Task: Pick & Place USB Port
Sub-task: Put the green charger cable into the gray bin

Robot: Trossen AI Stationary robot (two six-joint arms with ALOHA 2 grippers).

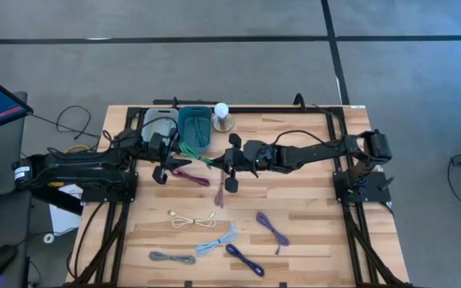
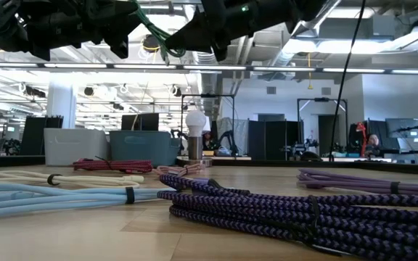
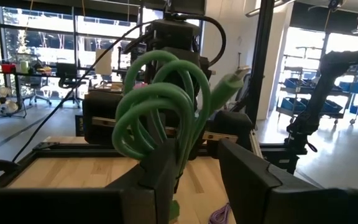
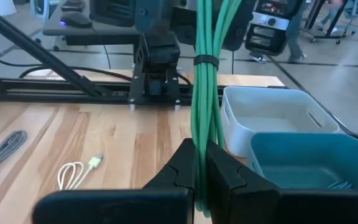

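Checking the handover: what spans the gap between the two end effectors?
In the high view, the bundled green cable bridges it: the right end effector is shut on one end, while the left end effector meets the other.

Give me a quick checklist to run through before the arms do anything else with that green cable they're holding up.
1. Right gripper shut on the green cable: ok, fingers pinch the bundle.
2. Left gripper gripping the cable's loops: cannot tell; one finger touches the coil, but the gap beside it looks empty.
3. Cable clear of the table: ok, it hangs between both arms.
4. Cable tie holding the bundle: ok, the band is still wrapped round.
5. Teal bin has room: ok, only one cable is visible inside.
6. White bin has room: ok, it looks empty.
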